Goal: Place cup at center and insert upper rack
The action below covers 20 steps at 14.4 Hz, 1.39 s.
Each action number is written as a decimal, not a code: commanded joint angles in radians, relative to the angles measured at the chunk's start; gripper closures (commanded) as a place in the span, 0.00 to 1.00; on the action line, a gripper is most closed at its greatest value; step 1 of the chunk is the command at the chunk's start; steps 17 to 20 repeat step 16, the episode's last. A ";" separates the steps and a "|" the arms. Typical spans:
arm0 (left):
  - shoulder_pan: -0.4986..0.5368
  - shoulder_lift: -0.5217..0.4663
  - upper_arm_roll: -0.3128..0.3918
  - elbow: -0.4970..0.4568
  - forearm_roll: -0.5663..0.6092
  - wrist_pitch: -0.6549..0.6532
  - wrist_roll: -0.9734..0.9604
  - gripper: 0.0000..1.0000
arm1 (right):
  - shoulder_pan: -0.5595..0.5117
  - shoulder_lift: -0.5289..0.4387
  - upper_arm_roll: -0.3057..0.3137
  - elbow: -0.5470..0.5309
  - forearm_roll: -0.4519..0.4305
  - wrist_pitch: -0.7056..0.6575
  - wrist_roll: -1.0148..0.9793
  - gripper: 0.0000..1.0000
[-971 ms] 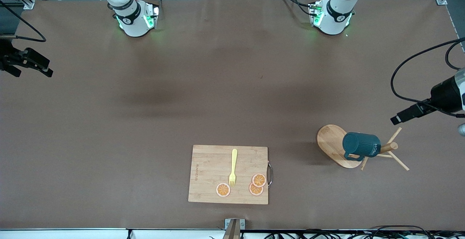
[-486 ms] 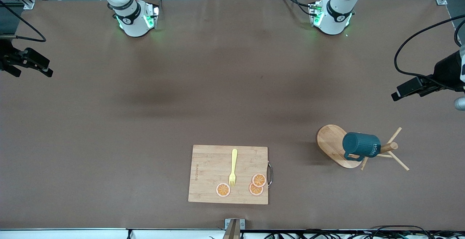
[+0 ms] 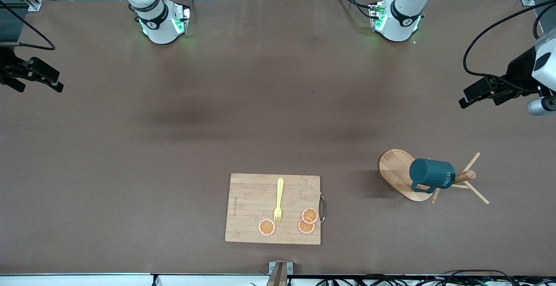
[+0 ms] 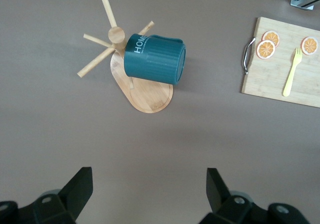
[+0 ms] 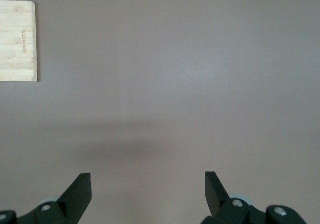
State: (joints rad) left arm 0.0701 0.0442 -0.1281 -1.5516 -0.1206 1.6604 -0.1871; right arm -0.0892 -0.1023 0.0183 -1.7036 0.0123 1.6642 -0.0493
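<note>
The upper rack stands on its oval base toward the left arm's end of the table, its post and thin pegs fanning out. The dark teal cup hangs sideways on a peg, over the base. In the left wrist view the cup and the rack lie well clear of my left gripper, which is open and empty. That left gripper hovers over bare table at the left arm's end. My right gripper waits open at the right arm's end, with bare table under it.
A rectangular wooden cutting board lies near the front edge of the table, with a yellow fork and three orange slices on it. Its metal handle faces the rack. A corner of the board shows in the right wrist view.
My left gripper has moved away from the rack's pegs, toward the robots' bases, still open. The cup, the rack and the right arm have not moved.
</note>
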 commanded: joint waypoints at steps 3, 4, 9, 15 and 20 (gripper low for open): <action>-0.026 -0.007 0.021 0.007 0.032 0.007 0.052 0.00 | 0.000 -0.017 0.002 -0.008 -0.005 0.005 0.000 0.00; -0.029 -0.007 0.021 0.007 0.029 0.007 0.084 0.00 | 0.000 -0.017 0.002 -0.008 0.001 0.005 0.002 0.00; -0.036 0.006 0.013 0.035 0.047 0.025 0.083 0.00 | -0.001 -0.017 0.000 0.005 0.025 0.006 -0.006 0.00; -0.035 0.005 0.013 0.035 0.055 0.025 0.081 0.00 | -0.001 -0.016 0.002 0.013 0.011 0.003 -0.014 0.00; -0.035 0.006 0.013 0.035 0.055 0.025 0.081 0.00 | 0.000 -0.016 0.002 0.013 0.009 0.003 -0.014 0.00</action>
